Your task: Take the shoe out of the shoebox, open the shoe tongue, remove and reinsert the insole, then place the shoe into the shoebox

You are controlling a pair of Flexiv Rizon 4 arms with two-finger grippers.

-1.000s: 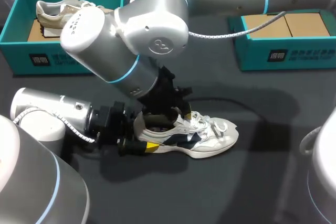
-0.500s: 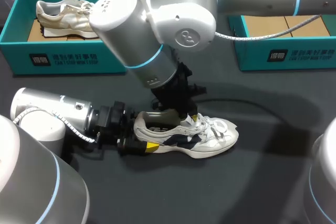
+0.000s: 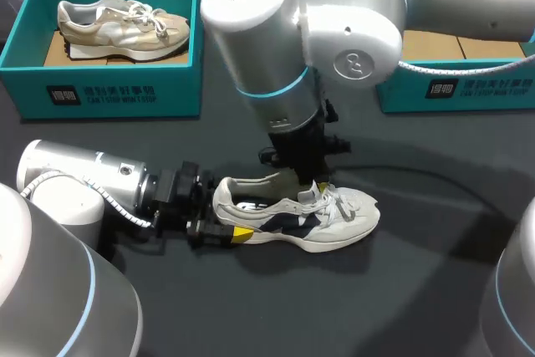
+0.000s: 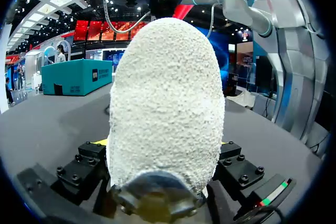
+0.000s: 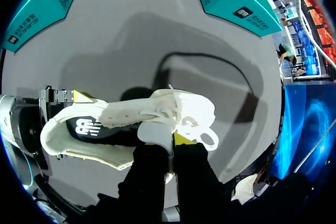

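A white sneaker with dark side panels (image 3: 309,216) lies on its sole on the dark table, toe to the right. My left gripper (image 3: 219,232) holds its heel, one yellow-tipped finger on each side. In the left wrist view the pebbled white heel (image 4: 165,103) fills the space between those fingers. My right gripper (image 3: 313,185) comes down from above and is shut on the shoe's tongue (image 5: 155,131) just behind the laces (image 5: 191,124). The shoe's opening (image 3: 251,204) shows dark inside.
A teal shoebox (image 3: 109,89) at the back left holds a beige sneaker (image 3: 125,21). A second teal box (image 3: 456,89) with a brown cardboard floor stands at the back right. My right arm's big elbow hangs over the table's middle.
My right arm swung to the right; its gripper moved from over the shoe's opening to the tongue and closed on it. The left gripper and the shoe stayed put.
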